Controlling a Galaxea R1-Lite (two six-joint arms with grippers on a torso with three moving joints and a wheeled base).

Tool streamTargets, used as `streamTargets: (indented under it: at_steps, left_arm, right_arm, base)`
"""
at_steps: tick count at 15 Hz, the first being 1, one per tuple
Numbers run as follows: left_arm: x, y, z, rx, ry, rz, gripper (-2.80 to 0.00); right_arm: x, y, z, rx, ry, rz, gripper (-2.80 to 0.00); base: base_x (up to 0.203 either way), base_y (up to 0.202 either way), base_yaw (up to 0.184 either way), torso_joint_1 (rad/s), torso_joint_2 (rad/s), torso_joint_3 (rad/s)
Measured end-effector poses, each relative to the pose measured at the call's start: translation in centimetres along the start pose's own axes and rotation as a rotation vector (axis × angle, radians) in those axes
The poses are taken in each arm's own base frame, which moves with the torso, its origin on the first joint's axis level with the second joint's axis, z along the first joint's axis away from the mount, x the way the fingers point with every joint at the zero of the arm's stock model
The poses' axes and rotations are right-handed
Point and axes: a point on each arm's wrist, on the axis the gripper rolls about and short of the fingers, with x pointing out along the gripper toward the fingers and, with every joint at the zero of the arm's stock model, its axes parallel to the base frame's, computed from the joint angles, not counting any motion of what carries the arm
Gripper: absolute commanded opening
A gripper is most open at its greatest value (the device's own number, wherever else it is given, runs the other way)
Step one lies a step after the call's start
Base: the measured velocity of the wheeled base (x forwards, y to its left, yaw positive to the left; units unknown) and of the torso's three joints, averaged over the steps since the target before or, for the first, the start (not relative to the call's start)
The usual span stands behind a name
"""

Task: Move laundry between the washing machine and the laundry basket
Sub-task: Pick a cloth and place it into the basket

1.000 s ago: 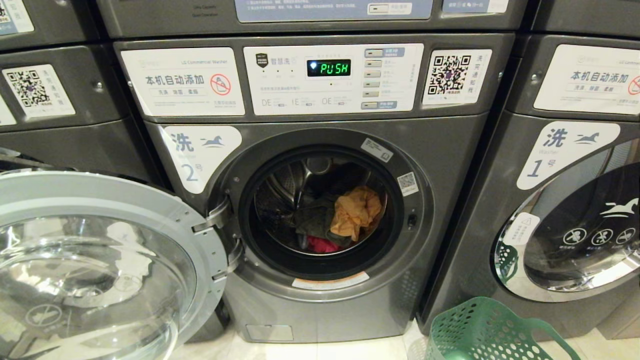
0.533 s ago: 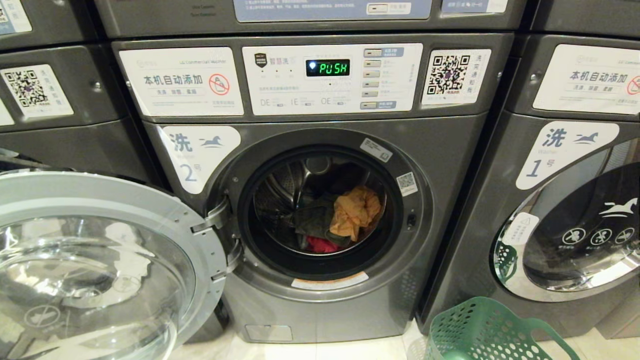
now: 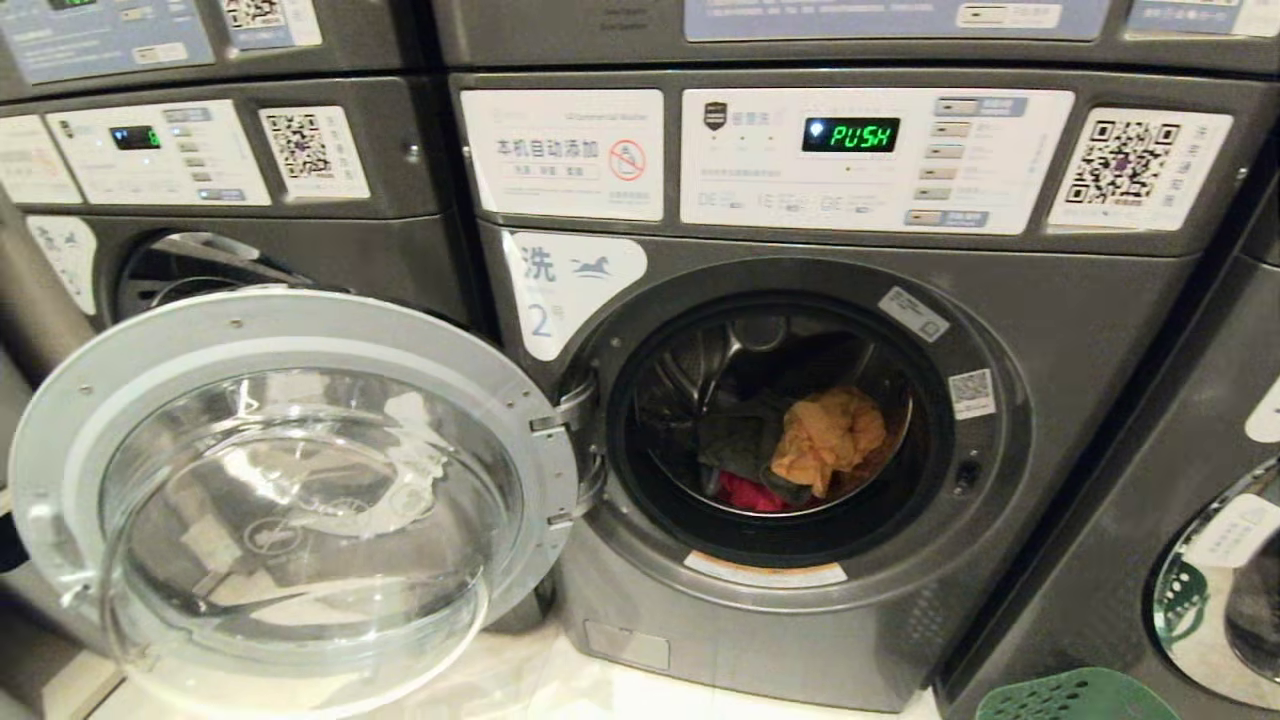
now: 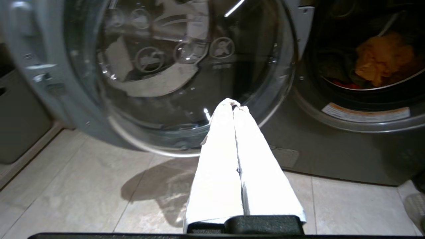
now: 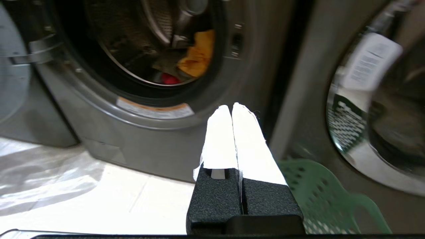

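Observation:
The grey washing machine [image 3: 1060, 330] marked 2 stands with its round glass door [image 3: 290, 490] swung open to the left. Laundry lies in the drum: an orange cloth [image 3: 828, 438], a dark green piece [image 3: 735, 448] and a red one [image 3: 748, 492]. The green perforated laundry basket [image 3: 1075, 697] shows only its rim at the bottom right, on the floor beside the machine. My left gripper [image 4: 234, 105] is shut and empty, low over the floor before the open door. My right gripper [image 5: 231, 108] is shut and empty, low before the machine's base, with the basket [image 5: 318, 192] just beside it.
Other grey washers flank the machine: one on the left [image 3: 220, 240] behind the open door, one on the right with a closed door [image 3: 1215, 600]. Pale floor tiles [image 4: 83, 186] run in front. A grey box [image 4: 20, 119] stands left of the door.
The whole head view has shifted: the machine now sits further right, more of the left washer and the open door shows, and the basket has slid almost out at the bottom right.

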Motion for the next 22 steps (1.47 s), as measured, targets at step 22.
streamTargets:
  at_steps: [22]
  left_arm:
    - [0.0, 0.0, 0.01, -0.001, -0.001, 0.0, -2.8]
  right_arm:
    - [-0.01, 0.0, 0.02, 0.003, -0.001, -0.001, -2.8]
  base:
    - [0.0, 0.0, 0.004, 0.0, 0.0, 0.0]
